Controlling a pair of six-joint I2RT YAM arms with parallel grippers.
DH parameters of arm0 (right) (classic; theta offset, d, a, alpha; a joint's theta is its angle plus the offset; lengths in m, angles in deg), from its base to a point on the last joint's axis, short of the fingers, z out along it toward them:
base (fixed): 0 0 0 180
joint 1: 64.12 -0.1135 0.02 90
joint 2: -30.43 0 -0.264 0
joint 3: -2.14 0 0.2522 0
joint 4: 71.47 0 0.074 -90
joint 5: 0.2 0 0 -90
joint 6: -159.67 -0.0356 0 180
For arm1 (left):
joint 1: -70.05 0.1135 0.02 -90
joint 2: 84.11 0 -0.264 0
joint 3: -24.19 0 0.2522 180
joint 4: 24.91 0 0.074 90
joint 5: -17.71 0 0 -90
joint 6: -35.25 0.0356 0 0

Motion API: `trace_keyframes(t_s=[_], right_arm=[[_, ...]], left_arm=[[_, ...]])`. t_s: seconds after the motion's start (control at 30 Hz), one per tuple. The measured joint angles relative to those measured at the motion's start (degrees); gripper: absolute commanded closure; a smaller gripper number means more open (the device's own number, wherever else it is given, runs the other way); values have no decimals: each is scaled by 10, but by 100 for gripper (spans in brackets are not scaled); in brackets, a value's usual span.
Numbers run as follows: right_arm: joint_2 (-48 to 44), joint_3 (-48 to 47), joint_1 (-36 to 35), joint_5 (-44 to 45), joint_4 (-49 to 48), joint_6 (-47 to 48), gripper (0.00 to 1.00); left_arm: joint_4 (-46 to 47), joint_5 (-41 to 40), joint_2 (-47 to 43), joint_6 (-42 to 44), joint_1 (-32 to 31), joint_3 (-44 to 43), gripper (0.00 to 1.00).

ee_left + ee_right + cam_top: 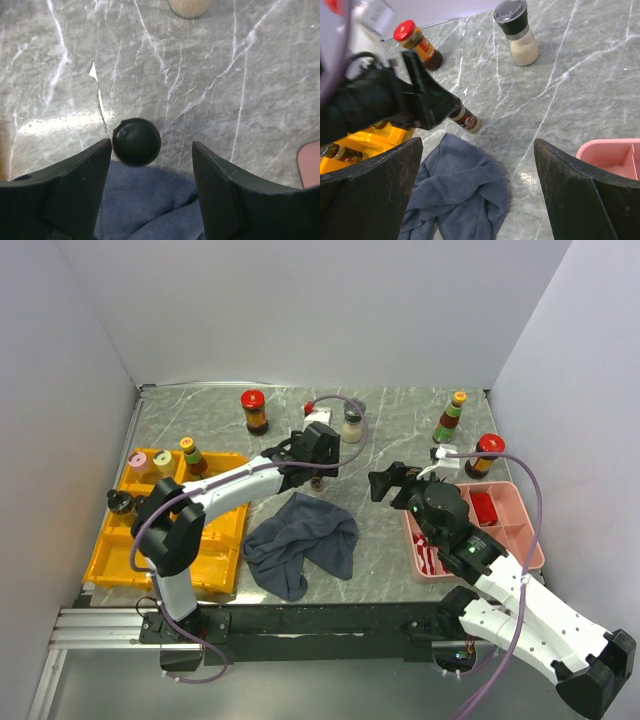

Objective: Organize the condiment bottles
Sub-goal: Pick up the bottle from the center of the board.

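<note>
A small bottle with a black cap and a red label stands on the marble table at the far edge of the dark cloth. My left gripper hangs right over it, open. The cap sits between the fingers, close to the left finger and well apart from the right one. My right gripper is open and holds nothing, above the table between the cloth and the pink tray. Other condiment bottles stand at the back: a red-capped jar, a grinder, an orange-capped bottle.
The yellow tray at the left holds several bottles, among them a pink-capped one and a black-capped one. Another red-capped jar stands just behind the pink tray. White walls close in the table on three sides.
</note>
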Motion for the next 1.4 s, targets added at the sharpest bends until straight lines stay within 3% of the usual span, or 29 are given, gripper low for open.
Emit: trace_keyframes(t_s=[0.33,0.5,0.53,0.7,0.8,0.83,1.17,1.4], right_arm=[[-16,2,0,0,-10,0,0],[-15,2,0,0,-12,0,0],[-15,2,0,0,-12,0,0],[-14,2,0,0,-13,0,0],[-11,2,0,0,-13,0,0],[-9,2,0,-1,-13,0,0],[-5,2,0,-2,-13,1,0],[-4,2,0,-3,-13,3,0]], left_arm=[[-31,-29,46,-1,-3,-33,33],[-39,-45,63,-2,-3,-45,42],[-40,-50,65,-3,-3,-45,50],[-47,-68,68,-11,-3,-45,66],[-52,-74,68,-16,-3,-46,81],[-56,-76,68,-17,-3,-47,99],[-134,-131,41,-83,-3,-76,99],[-236,-214,-23,-194,-3,-83,99]])
